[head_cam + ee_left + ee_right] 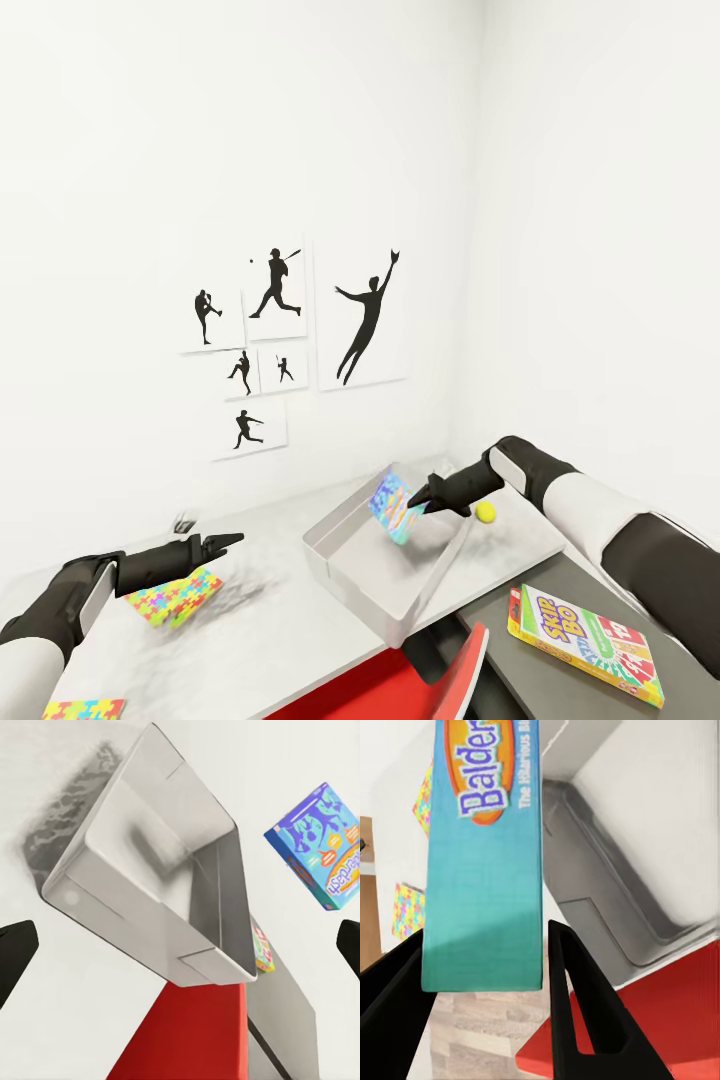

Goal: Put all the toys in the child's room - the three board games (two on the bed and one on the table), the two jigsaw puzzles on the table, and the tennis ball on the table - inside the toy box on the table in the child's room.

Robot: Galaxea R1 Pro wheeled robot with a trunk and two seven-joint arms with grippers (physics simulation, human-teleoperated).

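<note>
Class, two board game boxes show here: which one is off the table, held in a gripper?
The blue Balderdash box, clamped in the right gripper above the toy box. The Skip-Bo box lies flat on the dark table, untouched.

Second jigsaw puzzle point(84, 709) cut by frame edge; Balderdash box point(484, 855) top cropped.

head view: scene seen from above, facing the white far wall, grey open toy box point(385, 575) at mid-distance | left wrist view: the box point(161, 866) and blue boxed board game point(322, 844) faced from the left | right wrist view: game point(484, 855) seen very close, box point(615, 877) shared beyond
</note>
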